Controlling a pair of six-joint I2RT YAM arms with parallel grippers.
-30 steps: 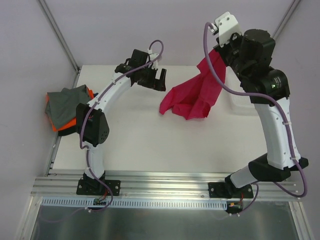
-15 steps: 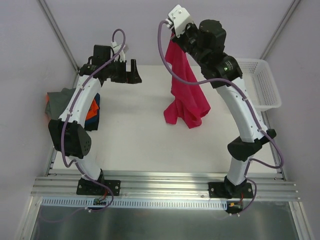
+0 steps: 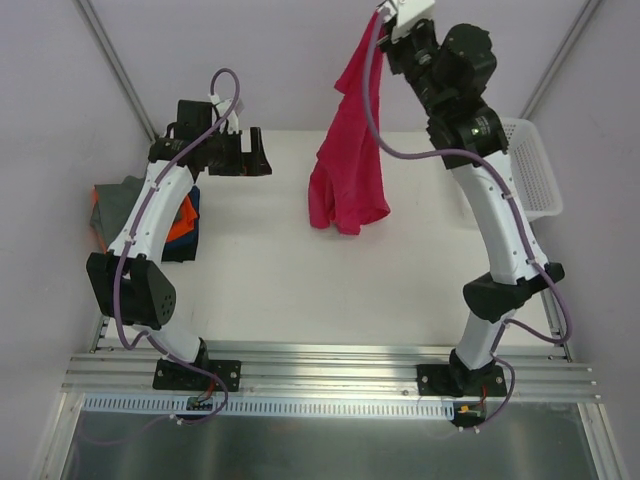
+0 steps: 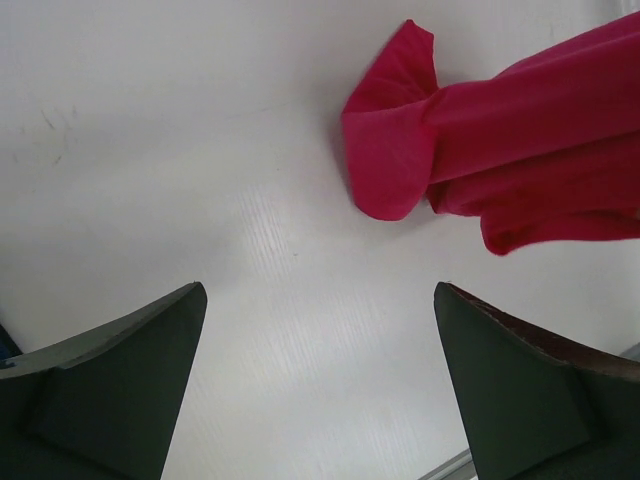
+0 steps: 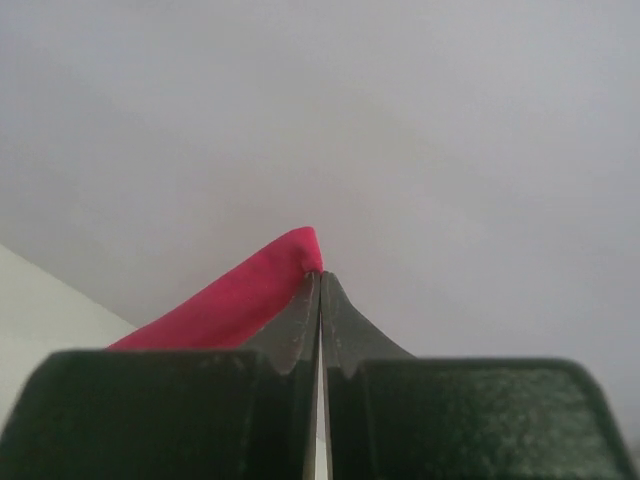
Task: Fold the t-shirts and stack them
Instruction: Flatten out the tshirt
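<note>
A magenta-pink t-shirt point(image 3: 348, 150) hangs lengthwise from my right gripper point(image 3: 388, 18), which is raised high at the back of the table. In the right wrist view the gripper point(image 5: 320, 273) is shut, with a fold of the pink t-shirt point(image 5: 230, 310) pinched at its tips. The shirt's lower end point(image 3: 338, 208) bunches just above or on the tabletop; I cannot tell which. My left gripper point(image 3: 255, 152) hovers left of the shirt, apart from it. It stands open point(image 4: 320, 290) with nothing between its fingers, and the pink shirt point(image 4: 480, 150) is ahead of it. Grey point(image 3: 115, 200), orange point(image 3: 178, 222) and navy point(image 3: 192, 205) t-shirts lie piled at the left edge.
A white mesh basket point(image 3: 535, 170) stands at the table's right edge behind the right arm. The left arm's elbow reaches over the pile of shirts. Metal frame posts rise at both back corners.
My right gripper has lifted the pink shirt higher, so it now hangs long and narrow. The left arm has drawn back to the left, with its gripper still open.
</note>
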